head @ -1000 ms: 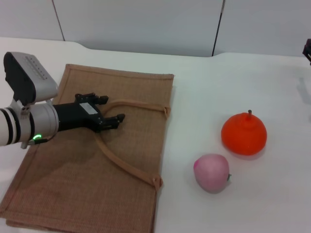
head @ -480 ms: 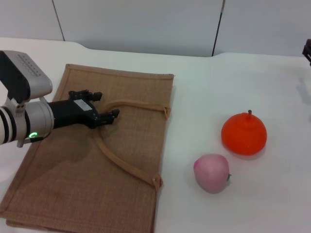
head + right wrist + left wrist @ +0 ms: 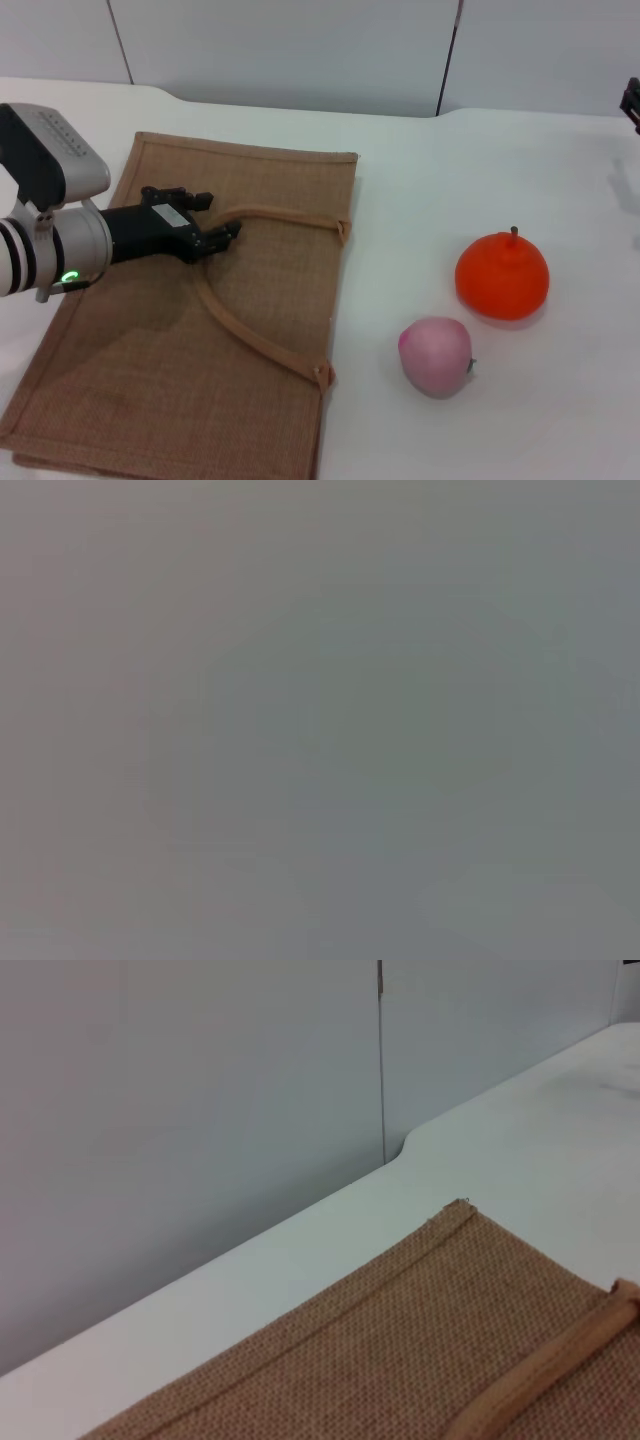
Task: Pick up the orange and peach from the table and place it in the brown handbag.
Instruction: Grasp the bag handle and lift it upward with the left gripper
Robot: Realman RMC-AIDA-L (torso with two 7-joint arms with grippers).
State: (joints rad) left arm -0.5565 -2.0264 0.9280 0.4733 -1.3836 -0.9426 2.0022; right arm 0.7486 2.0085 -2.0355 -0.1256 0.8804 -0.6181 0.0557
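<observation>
Left claw point(image 3: 213, 240) over the brown handbag point(image 3: 270, 300), which lies flat on the white table point(image 3: 430, 180); its fingers sit at the near end of the upper loop handle point(image 3: 290, 214) — they are not pinching the strap, merely resting part open beside it. The right claw point(image 3: 632, 102) shows only as a dark sliver at the far right edge, well apart from the work; its state cannot be told, and its wrist view shows only a blank grey field. The orange point(image 3: 502, 275) and the peach point(image 3: 436, 355) rest on the table to the right of the bag, near each other but not touching, neither yet bagged.

Likely hazards: the bag lies closed and flat, so fruit lowered onto it would probably roll off; a handle lifted off-centre could drag the whole bag toward the fruit — both are round and easily nudged.

No brand, label or legible writing is visible on any item.
</observation>
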